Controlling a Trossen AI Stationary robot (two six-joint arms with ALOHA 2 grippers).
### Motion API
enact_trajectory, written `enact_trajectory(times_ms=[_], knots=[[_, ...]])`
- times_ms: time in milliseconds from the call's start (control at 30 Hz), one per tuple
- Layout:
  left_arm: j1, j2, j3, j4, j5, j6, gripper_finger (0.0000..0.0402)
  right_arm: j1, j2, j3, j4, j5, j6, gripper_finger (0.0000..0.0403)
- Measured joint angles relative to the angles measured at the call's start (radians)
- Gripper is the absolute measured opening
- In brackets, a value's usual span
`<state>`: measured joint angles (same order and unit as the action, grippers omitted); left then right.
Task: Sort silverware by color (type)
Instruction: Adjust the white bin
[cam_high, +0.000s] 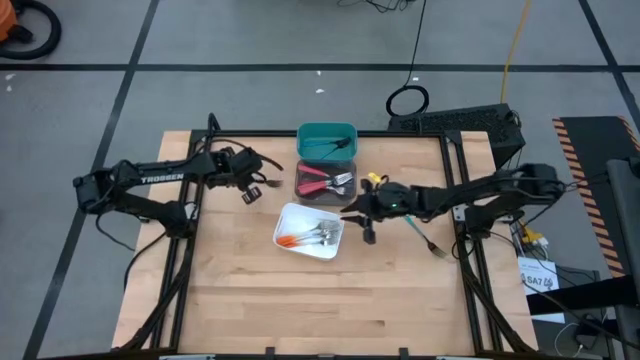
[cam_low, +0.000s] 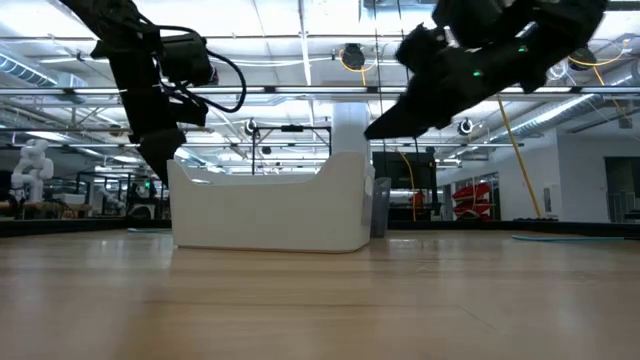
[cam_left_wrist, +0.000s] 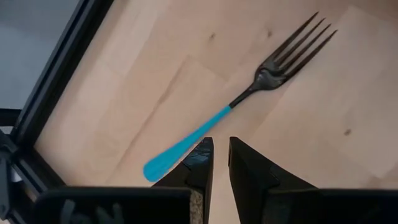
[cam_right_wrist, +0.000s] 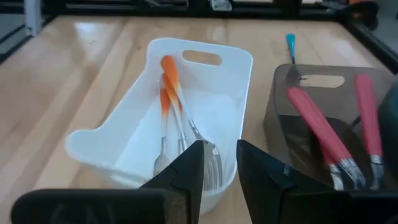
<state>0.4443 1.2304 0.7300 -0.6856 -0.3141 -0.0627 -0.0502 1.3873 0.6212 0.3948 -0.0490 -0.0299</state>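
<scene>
The left gripper (cam_left_wrist: 221, 163) is seen hovering above the counter (cam_left_wrist: 323, 124), fingers narrowly parted and empty; just ahead of them a blue-handled fork (cam_left_wrist: 249, 99) is lying flat. The right gripper (cam_right_wrist: 219, 163) is held over the white bin (cam_right_wrist: 106, 140), a small gap between its fingers, nothing gripped. Orange-handled forks (cam_right_wrist: 169, 87) are seen directly beyond, red-handled forks (cam_right_wrist: 320, 130) in the dark bin (cam_right_wrist: 277, 112) alongside.

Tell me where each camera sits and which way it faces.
High: overhead, straight down; both arms, white bin.
Low: table height, level; white bin side-on, both arms above.
Left wrist: down past left claw at blue fork.
Right wrist: past right claw into white bin, shared with high and low.
</scene>
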Motion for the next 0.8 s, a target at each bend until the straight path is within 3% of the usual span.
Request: enact_trajectory(times_ms=[300,800], knots=[[0.052,0.000,0.000,0.002,-0.002,0.042,0.0053,0.015,0.202,0.134,-0.024,-0.003,-0.009,0.0089],[0.085,0.190,-0.001,0.052,0.000,0.087,0.0053,0.052,0.233,0.243,-0.289,0.030,-0.034,0.0089]])
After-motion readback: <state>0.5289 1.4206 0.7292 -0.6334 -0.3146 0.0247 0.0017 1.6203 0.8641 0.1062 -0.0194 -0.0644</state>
